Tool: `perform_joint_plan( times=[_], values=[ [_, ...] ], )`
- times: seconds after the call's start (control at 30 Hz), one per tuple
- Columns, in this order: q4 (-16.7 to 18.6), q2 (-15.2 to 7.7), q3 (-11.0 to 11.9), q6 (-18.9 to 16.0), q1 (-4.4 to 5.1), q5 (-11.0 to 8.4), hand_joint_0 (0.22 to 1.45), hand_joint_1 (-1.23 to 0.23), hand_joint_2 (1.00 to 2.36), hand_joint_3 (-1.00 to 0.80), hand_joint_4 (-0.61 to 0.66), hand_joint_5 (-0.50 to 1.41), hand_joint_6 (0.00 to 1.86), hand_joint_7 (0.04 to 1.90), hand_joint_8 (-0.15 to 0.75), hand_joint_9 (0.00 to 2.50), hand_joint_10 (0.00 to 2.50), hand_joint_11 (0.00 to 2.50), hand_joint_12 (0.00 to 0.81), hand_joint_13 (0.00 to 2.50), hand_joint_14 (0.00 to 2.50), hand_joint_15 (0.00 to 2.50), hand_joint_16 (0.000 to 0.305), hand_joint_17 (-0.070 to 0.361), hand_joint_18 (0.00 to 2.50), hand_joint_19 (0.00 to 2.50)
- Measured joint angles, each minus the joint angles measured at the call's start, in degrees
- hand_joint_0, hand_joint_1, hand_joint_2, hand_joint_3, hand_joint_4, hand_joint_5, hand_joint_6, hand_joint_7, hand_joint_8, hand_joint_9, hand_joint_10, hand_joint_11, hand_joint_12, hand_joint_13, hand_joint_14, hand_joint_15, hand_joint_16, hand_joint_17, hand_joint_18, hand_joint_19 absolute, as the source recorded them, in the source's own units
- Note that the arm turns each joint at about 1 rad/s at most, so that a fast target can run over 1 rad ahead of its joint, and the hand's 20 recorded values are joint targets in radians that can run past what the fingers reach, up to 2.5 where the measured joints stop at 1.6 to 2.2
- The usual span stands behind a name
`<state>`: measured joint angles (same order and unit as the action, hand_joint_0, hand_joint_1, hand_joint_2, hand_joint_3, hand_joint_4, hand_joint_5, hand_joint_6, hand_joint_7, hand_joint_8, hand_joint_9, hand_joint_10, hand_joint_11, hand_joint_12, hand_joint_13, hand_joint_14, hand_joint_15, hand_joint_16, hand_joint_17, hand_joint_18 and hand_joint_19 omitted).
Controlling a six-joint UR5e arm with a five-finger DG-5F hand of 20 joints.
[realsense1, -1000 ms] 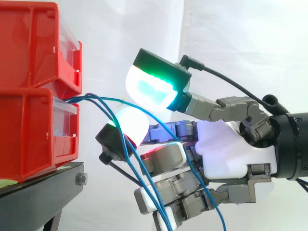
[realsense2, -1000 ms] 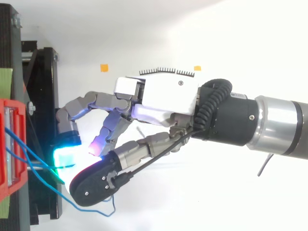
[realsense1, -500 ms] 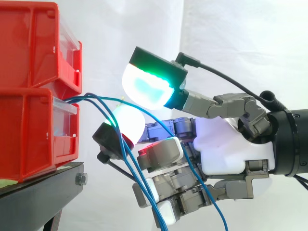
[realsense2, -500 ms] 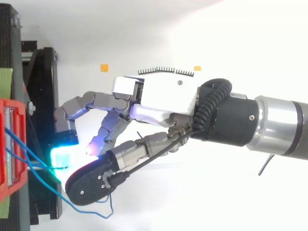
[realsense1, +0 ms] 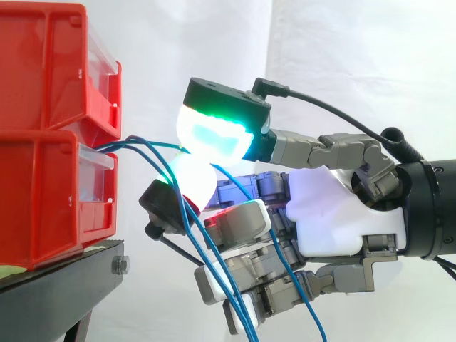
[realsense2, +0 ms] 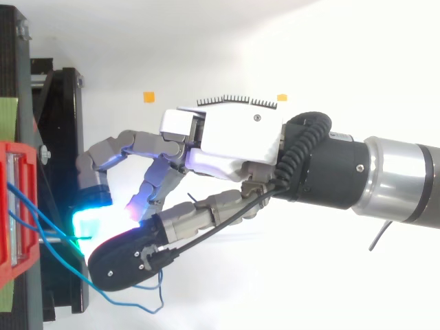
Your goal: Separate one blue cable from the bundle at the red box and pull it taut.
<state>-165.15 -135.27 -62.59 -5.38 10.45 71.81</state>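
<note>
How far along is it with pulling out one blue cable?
Done: the hand is by the red box. In hand: two glowing pads seem to pinch one blue cable. Left: it sags, the other cables hang across the fingers, so nothing is pulled taut.

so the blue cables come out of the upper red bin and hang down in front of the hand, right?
No. The blue cables come out of the lower red bin, not the upper red bin; the side view shows it. They do hang down in front of the hand.
</note>
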Motion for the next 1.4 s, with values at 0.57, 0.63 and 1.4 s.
perform_joint_plan(
  times=[0.57,0.63,1.4],
  values=[
    [-0.35,0.0,0.02,-0.07,0.01,0.0,0.58,-0.68,1.02,-0.22,-0.01,-0.13,0.82,1.35,0.27,1.2,0.03,1.37,0.406,1.0,0.03,0.76,0.054,0.122,0.78,0.8],
    [-0.35,0.0,0.02,-0.07,0.01,0.0,0.58,-0.73,1.02,-0.13,-0.03,-0.13,0.84,1.41,0.268,1.2,0.03,1.4,0.407,1.0,0.03,0.76,0.054,0.121,0.78,0.8],
    [-7.83,2.2,0.02,0.47,0.07,1.34,0.57,-0.76,1.03,0.01,-0.12,-0.11,0.86,1.38,0.272,0.82,0.02,0.47,0.382,0.72,0.02,0.4,0.054,0.121,0.75,0.67]
  ],
)
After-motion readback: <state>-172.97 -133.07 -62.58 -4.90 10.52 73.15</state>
